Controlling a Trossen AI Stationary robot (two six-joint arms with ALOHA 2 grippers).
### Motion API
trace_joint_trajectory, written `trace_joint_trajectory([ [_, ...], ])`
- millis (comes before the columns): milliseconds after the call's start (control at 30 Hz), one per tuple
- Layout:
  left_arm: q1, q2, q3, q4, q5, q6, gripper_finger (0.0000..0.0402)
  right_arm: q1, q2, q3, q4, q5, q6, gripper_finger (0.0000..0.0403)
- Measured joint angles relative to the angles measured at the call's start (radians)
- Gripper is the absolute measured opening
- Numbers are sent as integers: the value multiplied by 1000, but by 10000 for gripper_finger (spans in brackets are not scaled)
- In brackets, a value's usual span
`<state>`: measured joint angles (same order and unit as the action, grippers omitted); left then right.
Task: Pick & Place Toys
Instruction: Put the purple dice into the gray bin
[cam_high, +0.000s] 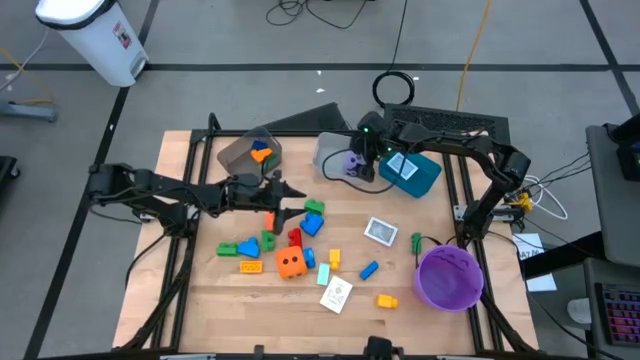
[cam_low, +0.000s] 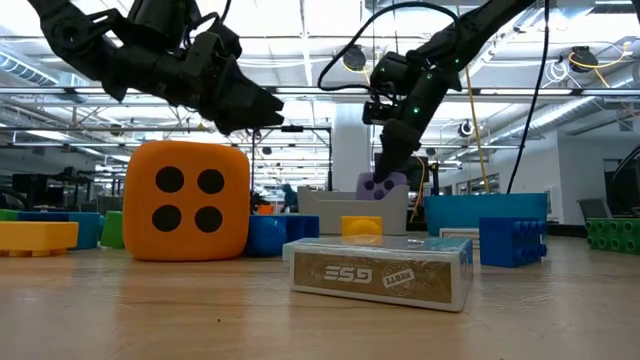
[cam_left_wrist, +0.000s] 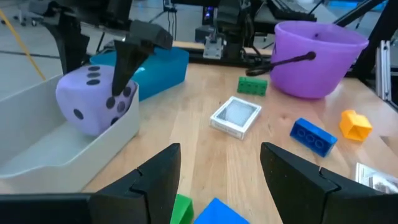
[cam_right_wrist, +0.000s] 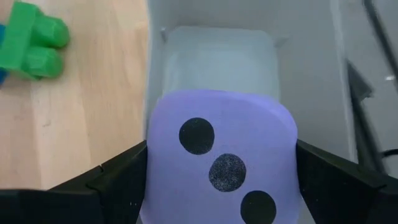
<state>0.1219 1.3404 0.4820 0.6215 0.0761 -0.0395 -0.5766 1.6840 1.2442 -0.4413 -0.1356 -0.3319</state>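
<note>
A purple dotted die (cam_right_wrist: 217, 162) sits between the fingers of my right gripper (cam_high: 352, 163), over the grey bin (cam_high: 330, 150) at the table's far middle; its lower part is inside the bin wall (cam_left_wrist: 93, 146). My left gripper (cam_high: 297, 198) is open and empty above the table, just left of green and blue blocks (cam_high: 312, 215). An orange die (cam_high: 291, 263), several coloured blocks and white-blue cards (cam_high: 381, 231) lie on the table. My right gripper pinches the purple die between its two fingers, on two opposite side faces (cam_right_wrist: 158, 177). The fingers (cam_left_wrist: 121, 78) come from above, pointing down. The three-dot face is up. I cannot tell whether the die rests on the bin's floor.
A brown bin (cam_high: 250, 152) with an orange and a blue block stands at the far left. A teal bin (cam_high: 412, 172) holding a card stands right of the grey one. A purple bowl (cam_high: 449, 277) stands at the near right. A card box (cam_high: 337, 294) lies near the front edge.
</note>
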Motion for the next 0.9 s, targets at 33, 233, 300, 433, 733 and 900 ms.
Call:
trace_joint_trajectory([
  [33, 0, 2, 0, 1, 0, 0, 230, 0, 0, 0, -8, -5, 1, 341],
  [233, 0, 2, 0, 4, 0, 0, 230, 0, 0, 0, -13, -6, 3, 341],
  [300, 0, 2, 0, 4, 0, 0, 230, 0, 0, 0, -14, 1, 4, 341],
  [433, 0, 2, 0, 3, 0, 0, 230, 0, 0, 0, -14, 2, 5, 347],
  [733, 0, 2, 0, 4, 0, -1, 230, 0, 0, 0, -20, 3, 5, 358],
  [900, 0, 2, 0, 4, 1, -2, 230, 0, 0, 0, -20, 3, 5, 358],
])
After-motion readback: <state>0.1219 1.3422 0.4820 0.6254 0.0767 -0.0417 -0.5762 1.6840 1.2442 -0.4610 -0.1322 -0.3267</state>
